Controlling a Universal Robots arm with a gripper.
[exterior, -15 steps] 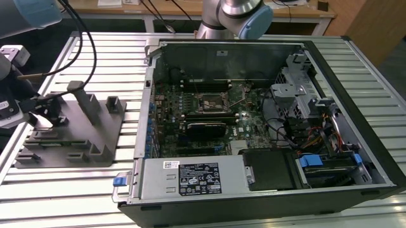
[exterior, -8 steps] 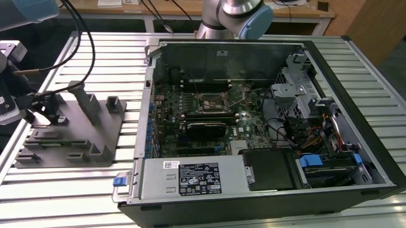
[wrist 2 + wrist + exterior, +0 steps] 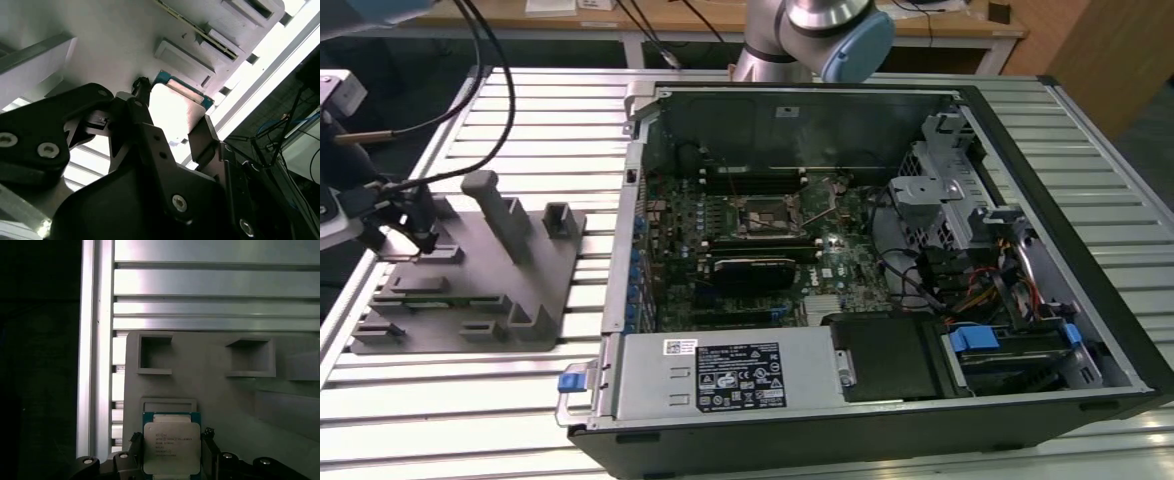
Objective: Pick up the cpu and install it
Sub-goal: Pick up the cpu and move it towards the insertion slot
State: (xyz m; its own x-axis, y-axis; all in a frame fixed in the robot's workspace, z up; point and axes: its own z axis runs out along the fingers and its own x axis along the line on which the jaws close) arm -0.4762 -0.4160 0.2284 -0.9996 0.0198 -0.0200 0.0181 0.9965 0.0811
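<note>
CPU (image 3: 172, 447) is at the exterior view's far left, held flat over the grey tray (image 3: 215, 395) under the arm's wrist. In both wrist views the end effector (image 3: 171, 439) brackets it. Its black fingers (image 3: 146, 127) are drawn in against two opposite edges, so it looks to be pinching the CPU there. Treat the chip as light, thin and quite stiff. Its silvery metal lid is smooth and likely slippery, while the green board rim around it is narrow and, I judge, easy to chip. The underside is hidden and probably delicate, so hold it by the side edges only and keep it level. The tray is matte moulded plastic with square pockets, shallow frames and upright posts (image 3: 491, 205). It sits on a table (image 3: 454, 400) of ribbed aluminium slats, bright and hard. Moving right, you come to the open computer case (image 3: 1014, 125), made of dark sheet metal with thin, sharp-looking walls. Its green motherboard (image 3: 841, 262) is crowded with parts, with a square metal-framed socket (image 3: 765, 213) near the middle. Beyond that, at the right side, there are loose coloured cables and blue plastic latches. All of these are soft or springy things that could snag.
</note>
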